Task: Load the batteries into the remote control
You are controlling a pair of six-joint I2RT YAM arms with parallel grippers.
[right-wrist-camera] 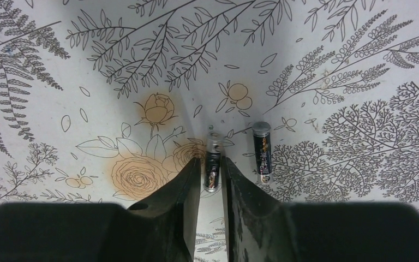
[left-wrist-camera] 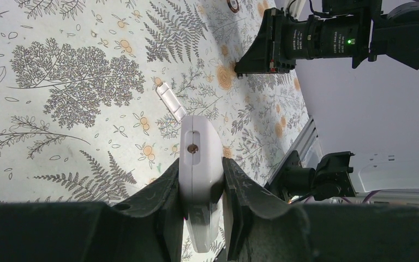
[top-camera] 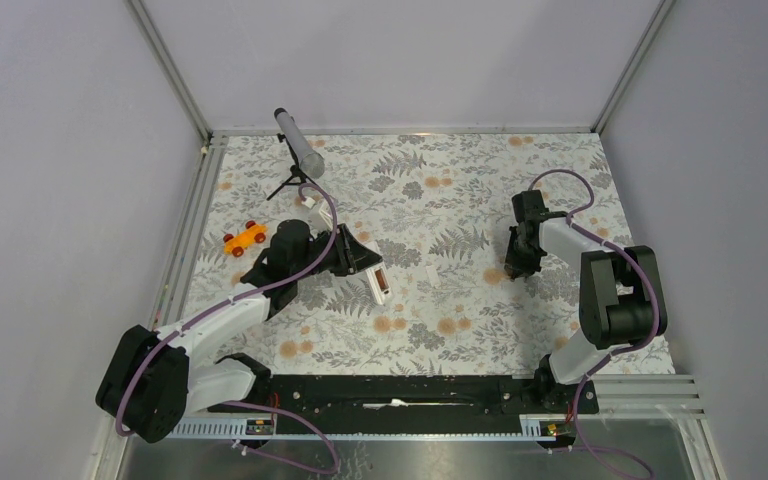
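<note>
Fingers of your left gripper [left-wrist-camera: 201,164] clamp the flat white remote control [left-wrist-camera: 199,139]; your right gripper [right-wrist-camera: 211,164] is closing on one slim dark battery [right-wrist-camera: 213,150], its twin [right-wrist-camera: 262,150] just beside.

I have the white remote control [left-wrist-camera: 196,143] pinched in my left gripper [left-wrist-camera: 201,177]. A small white piece [left-wrist-camera: 170,100] lies on the table [left-wrist-camera: 60,125] beyond.

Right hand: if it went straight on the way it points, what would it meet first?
Probably the nearer battery, lying between its fingers; the other battery sits off to one side.
</note>
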